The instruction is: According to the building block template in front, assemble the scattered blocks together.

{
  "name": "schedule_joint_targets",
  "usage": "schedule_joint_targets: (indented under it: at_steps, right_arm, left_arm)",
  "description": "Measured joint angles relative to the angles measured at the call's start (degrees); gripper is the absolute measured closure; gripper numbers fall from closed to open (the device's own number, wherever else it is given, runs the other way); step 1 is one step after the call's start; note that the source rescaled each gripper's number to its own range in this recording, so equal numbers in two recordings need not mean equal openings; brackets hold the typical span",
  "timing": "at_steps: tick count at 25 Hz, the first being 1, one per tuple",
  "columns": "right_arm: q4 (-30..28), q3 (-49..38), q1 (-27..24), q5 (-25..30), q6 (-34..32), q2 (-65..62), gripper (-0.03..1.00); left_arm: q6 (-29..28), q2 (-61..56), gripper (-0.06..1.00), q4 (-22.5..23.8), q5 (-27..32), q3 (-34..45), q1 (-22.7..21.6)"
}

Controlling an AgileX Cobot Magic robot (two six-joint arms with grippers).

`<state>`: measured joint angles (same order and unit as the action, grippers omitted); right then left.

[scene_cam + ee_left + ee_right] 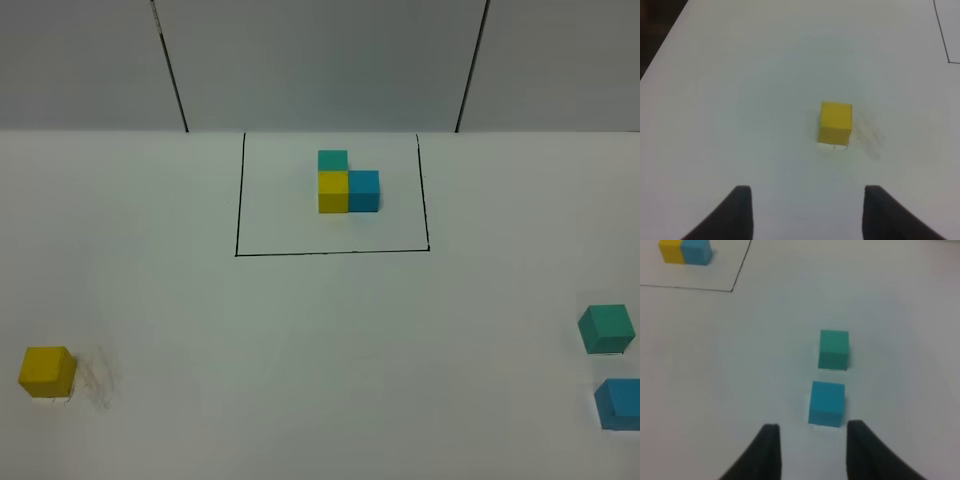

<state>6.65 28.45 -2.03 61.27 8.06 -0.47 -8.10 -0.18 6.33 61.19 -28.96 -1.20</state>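
Table: a white table (300, 350) is carrying everything, with nothing standing between the cubes and the frame.
Frame: one black-line rectangle (330, 252) is enclosing the building block template (340, 190) at far centre: three touching cubes, teal-green farthest, yellow nearer, blue to yellow's right.
Left gripper (807, 192): jaws are standing spread, gripping nothing, short of the yellow cube.
Right gripper (813, 432): jaws are standing spread, the blue cube just ahead.
Scattered blocks: three are lying apart; the yellow cube (46, 371) near left, the teal-green cube (606, 329) at the right edge, the blue cube (620, 403) just nearer.
Marks: faint scuff marks (98, 380) are showing right of the yellow cube.
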Motion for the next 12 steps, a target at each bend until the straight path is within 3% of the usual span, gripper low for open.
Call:
schedule_joint_targets:
  at_steps: [3, 10, 12]
  right_arm:
    - [0.0, 0.0, 0.0, 0.0, 0.0, 0.0, 0.97]
    - [0.0, 0.0, 0.0, 0.0, 0.0, 0.0, 0.97]
    - [0.0, 0.0, 0.0, 0.0, 0.0, 0.0, 0.97]
  left_arm:
    - [-1.2, 1.8, 0.78, -1.3, 0.5, -0.4, 0.0]
    - [-5.5, 14.3, 0.34, -3.9, 1.2, -5.3, 0.0]
    - [-5.8, 19.6, 0.28, -6.3, 1.2, -7.9, 0.0]
